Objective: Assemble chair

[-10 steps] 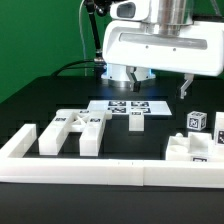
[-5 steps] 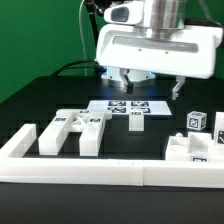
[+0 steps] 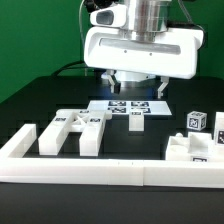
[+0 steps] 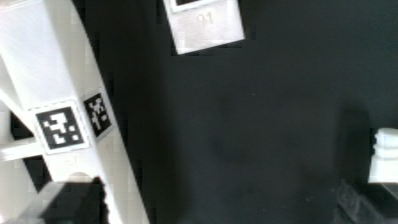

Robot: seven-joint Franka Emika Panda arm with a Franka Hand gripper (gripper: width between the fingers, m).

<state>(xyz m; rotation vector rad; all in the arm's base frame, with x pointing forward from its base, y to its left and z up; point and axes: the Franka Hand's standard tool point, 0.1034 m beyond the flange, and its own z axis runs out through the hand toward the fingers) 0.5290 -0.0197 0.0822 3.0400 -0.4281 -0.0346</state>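
The chair's white parts lie along the front of the table in the exterior view: a group of blocky bars (image 3: 72, 130) on the left, a small tagged piece (image 3: 137, 122) by the marker board (image 3: 118, 105), a tagged cube (image 3: 196, 120) and a low panel (image 3: 192, 148) on the right. My gripper (image 3: 138, 86) hangs under the white camera mount above the back of the marker board, open and empty. In the wrist view the gripper (image 4: 217, 203) shows only dark fingertips (image 4: 71, 200) over the black table, next to a long white tagged part (image 4: 57, 115).
A long low white border rail (image 3: 110, 170) runs along the table's front. A green wall stands behind. In the wrist view a white tagged piece (image 4: 205, 24) lies ahead and another white edge (image 4: 386, 155) shows at the side.
The arm with its camera mount has moved toward the exterior view's left and slightly down. The parts on the table have not moved.
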